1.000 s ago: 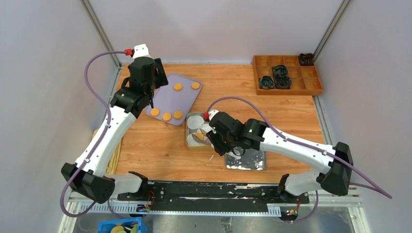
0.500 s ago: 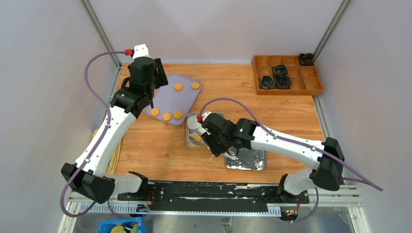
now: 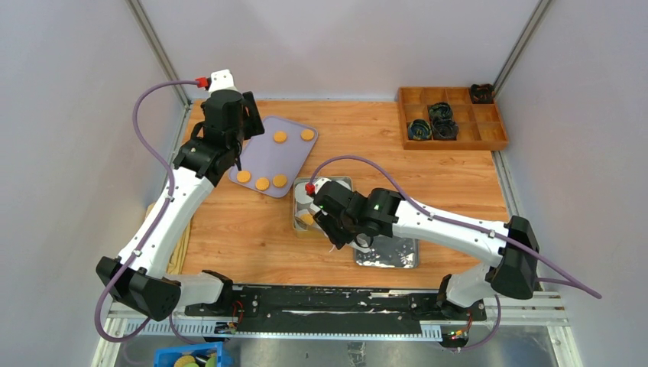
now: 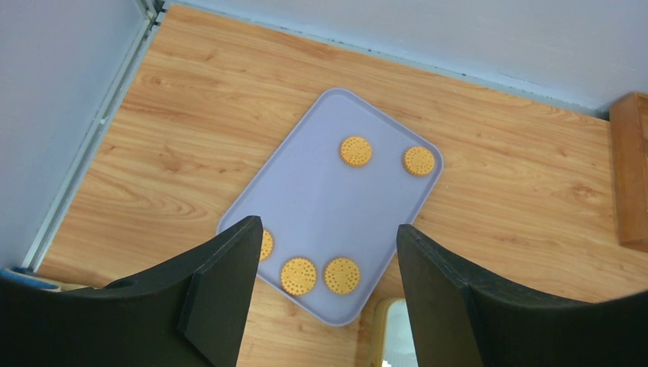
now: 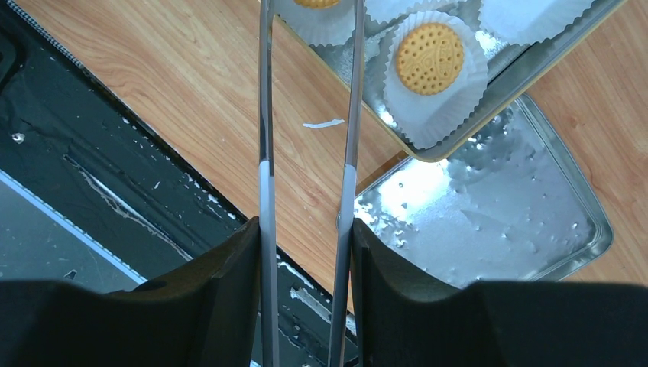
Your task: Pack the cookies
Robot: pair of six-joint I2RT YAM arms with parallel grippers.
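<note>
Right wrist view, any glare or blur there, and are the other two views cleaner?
Right wrist view: bright glare patches on the silver lid, a sheen along the tongs, focus otherwise good. Left wrist view: even light, cookies crisp, no glare. Top external view: even light, only soft shadows beneath the arms.

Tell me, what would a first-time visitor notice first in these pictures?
Probably the lilac tray at the far left of the table, with five orange cookies on it and the left pincer hanging open above. Next, near the middle, the right pincer grips long metal tweezers pointed toward a tin of white paper cups, one holding a cookie.
</note>
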